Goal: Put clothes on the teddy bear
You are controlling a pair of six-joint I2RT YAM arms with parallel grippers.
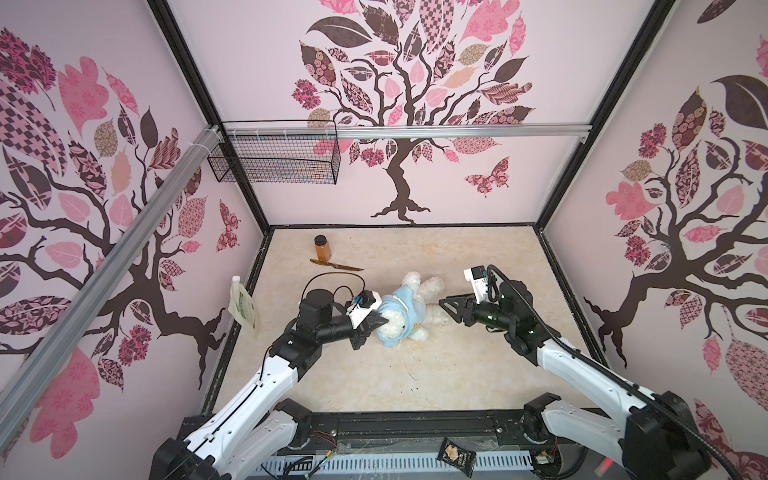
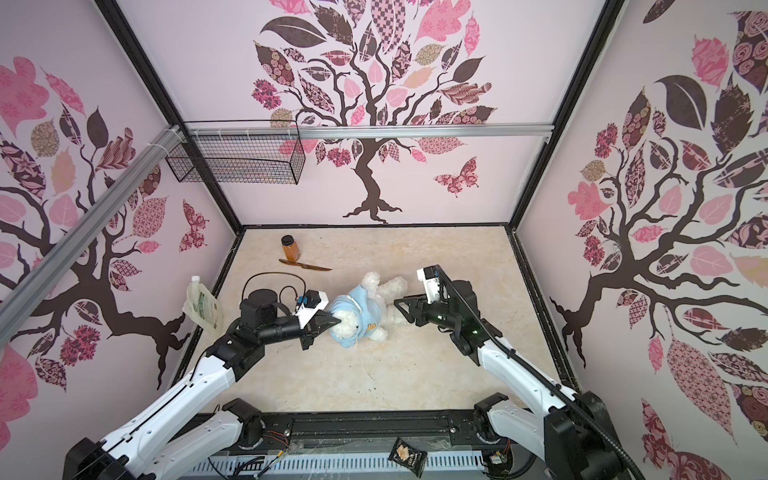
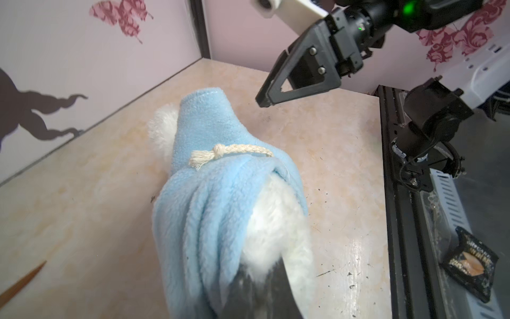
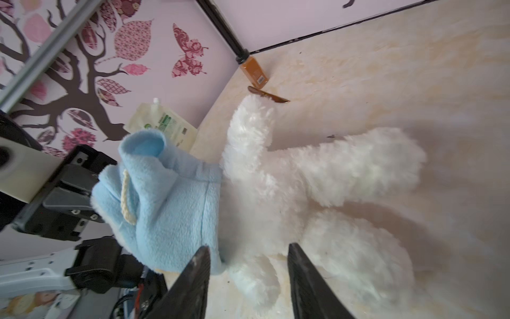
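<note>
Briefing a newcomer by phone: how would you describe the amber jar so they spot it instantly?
On the beige table, look to its far left corner below the wire basket. The amber jar stands upright there, black-lidded; the wooden knife beside it lies flat.

light: bright, even, soft shadows | glare: sheen on tabletop (image 3: 354, 248) in left wrist view | blur: teddy bear (image 3: 276, 234) fur near lens soft | edges: top views bowed

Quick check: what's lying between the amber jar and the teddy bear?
A brown knife lies flat between the amber jar and the teddy bear, nearer the jar. Both top views show it.
</note>
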